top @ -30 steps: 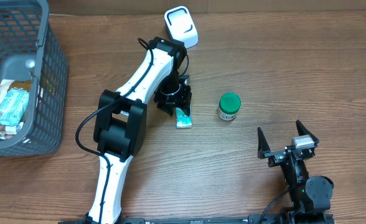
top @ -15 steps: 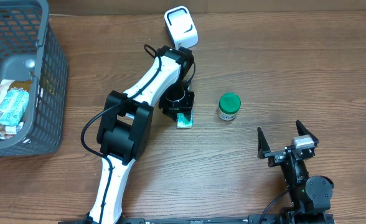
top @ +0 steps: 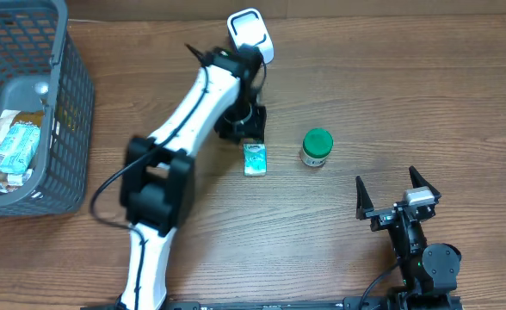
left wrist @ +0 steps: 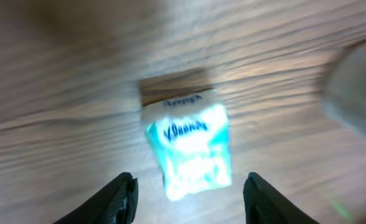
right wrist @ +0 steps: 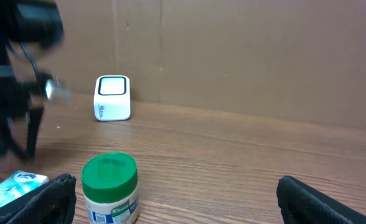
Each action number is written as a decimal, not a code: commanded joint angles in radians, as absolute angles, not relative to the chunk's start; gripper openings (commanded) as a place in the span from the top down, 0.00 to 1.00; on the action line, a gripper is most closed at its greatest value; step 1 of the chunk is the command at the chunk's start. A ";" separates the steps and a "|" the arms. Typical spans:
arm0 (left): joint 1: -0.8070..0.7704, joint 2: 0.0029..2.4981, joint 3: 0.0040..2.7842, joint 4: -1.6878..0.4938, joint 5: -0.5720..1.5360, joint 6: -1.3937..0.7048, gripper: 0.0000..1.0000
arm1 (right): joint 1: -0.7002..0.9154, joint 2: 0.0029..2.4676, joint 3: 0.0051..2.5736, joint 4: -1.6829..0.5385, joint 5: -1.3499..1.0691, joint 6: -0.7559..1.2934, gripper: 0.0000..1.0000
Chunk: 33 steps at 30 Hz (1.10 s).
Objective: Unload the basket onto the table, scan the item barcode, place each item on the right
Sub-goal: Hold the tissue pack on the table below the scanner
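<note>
Your item, the teal-and-white packet [top: 255, 159], lies flat on the worktop [top: 425, 95], touching nothing. The left gripper [left wrist: 191, 190] hangs just past the packet's far end with its fingers [left wrist: 124, 194] parted, about as wide as the packet, and nothing is held between them. The left wrist picture is blurred, so I cannot tell you whether a barcode faces up.

The green-lidded jar [top: 317, 147] stands upright near the packet's right side, with a clear strip of wood between the two. The white scanner [top: 251, 36] sits beyond the packet, close to the far edge of the worktop. The grey basket [top: 29, 112] is well to the packet's left, against the left edge.

The right gripper [top: 397, 196] sits well apart from the packet, to the near right, fingers spread wide and empty. Bare wood lies on the packet's near side and on its left.
</note>
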State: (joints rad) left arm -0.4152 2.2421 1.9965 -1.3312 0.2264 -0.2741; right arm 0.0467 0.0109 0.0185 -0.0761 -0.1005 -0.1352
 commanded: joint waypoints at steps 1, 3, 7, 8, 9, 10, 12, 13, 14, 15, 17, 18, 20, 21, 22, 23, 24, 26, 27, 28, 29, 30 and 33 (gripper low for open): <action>-0.391 2.077 2.041 -1.333 0.213 -0.266 0.47 | 0.051 0.004 0.008 -0.074 -0.107 -0.139 0.00; -0.378 2.021 2.041 -1.333 0.213 -0.270 0.50 | 0.051 0.004 0.008 -0.074 -0.107 -0.139 0.00; -0.366 1.945 2.041 -1.338 0.213 -0.282 0.62 | 0.051 0.004 0.008 -0.074 -0.107 -0.139 0.00; -0.366 1.938 2.041 -1.342 0.212 -0.288 0.67 | 0.051 0.004 0.008 -0.074 -0.107 -0.139 0.00; -0.366 1.936 2.041 -1.349 0.209 -0.296 0.71 | 0.051 0.004 0.008 -0.074 -0.107 -0.139 0.00; -0.366 1.937 2.040 -1.357 0.209 -0.297 0.72 | 0.051 0.004 0.008 -0.074 -0.106 -0.139 0.00; -0.367 1.951 2.028 -1.375 0.208 -0.309 0.72 | 0.051 0.004 0.008 -0.074 -0.107 -0.139 0.00; -0.367 1.958 2.019 -1.385 0.207 -0.324 0.72 | 0.051 0.004 0.008 -0.074 -0.107 -0.139 0.00; -0.367 1.966 2.006 -1.390 0.207 -0.339 0.72 | 0.051 0.004 0.008 -0.074 -0.107 -0.139 0.00; -0.368 1.973 1.987 -1.391 0.207 -0.346 0.72 | 0.051 0.004 0.008 -0.074 -0.107 -0.139 0.00; -0.369 1.989 1.937 -1.379 0.207 -0.358 0.71 | 0.051 0.004 0.008 -0.074 -0.107 -0.139 0.00; -0.371 1.997 1.913 -1.369 0.207 -0.368 0.71 | 0.051 0.004 0.008 -0.074 -0.106 -0.139 0.00; -0.377 2.018 1.851 -1.333 0.221 -0.383 0.70 | 0.051 0.004 0.008 -0.074 -0.106 -0.139 0.00; -0.381 2.026 1.822 -1.313 0.241 -0.382 0.71 | 0.051 0.004 0.008 -0.074 -0.107 -0.139 0.00; -0.387 2.039 1.793 -1.290 0.266 -0.382 0.71 | 0.051 0.004 0.008 -0.074 -0.107 -0.139 0.00; -0.392 2.046 1.769 -1.272 0.281 -0.382 0.71 | 0.051 0.004 0.008 -0.074 -0.107 -0.139 0.00; -0.399 2.055 1.742 -1.246 0.295 -0.382 0.71 | 0.051 0.004 0.008 -0.074 -0.106 -0.139 0.00; -0.410 2.064 1.693 -1.202 0.313 -0.382 0.71 | 0.051 0.004 0.008 -0.074 -0.107 -0.139 0.00; -0.415 2.067 1.676 -1.190 0.311 -0.382 0.71 | 0.051 0.004 0.008 -0.074 -0.107 -0.139 0.00; -0.420 2.069 1.656 -1.170 0.310 -0.382 0.70 | 0.051 0.004 0.008 -0.074 -0.107 -0.139 0.00; -0.424 2.071 1.636 -1.148 0.305 -0.382 0.70 | 0.051 0.004 0.008 -0.074 -0.106 -0.139 0.00; -0.427 2.071 1.620 -1.127 0.303 -0.383 0.70 | 0.051 0.004 0.008 -0.074 -0.107 -0.139 0.00; -0.433 2.071 1.565 -1.048 0.290 -0.389 0.67 | 0.051 0.004 0.008 -0.074 -0.106 -0.139 0.00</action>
State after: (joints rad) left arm -0.4301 2.0689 1.6012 -1.0794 0.2840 -0.3683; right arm 0.0467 0.0109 0.0181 -0.0765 -0.1013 -0.1349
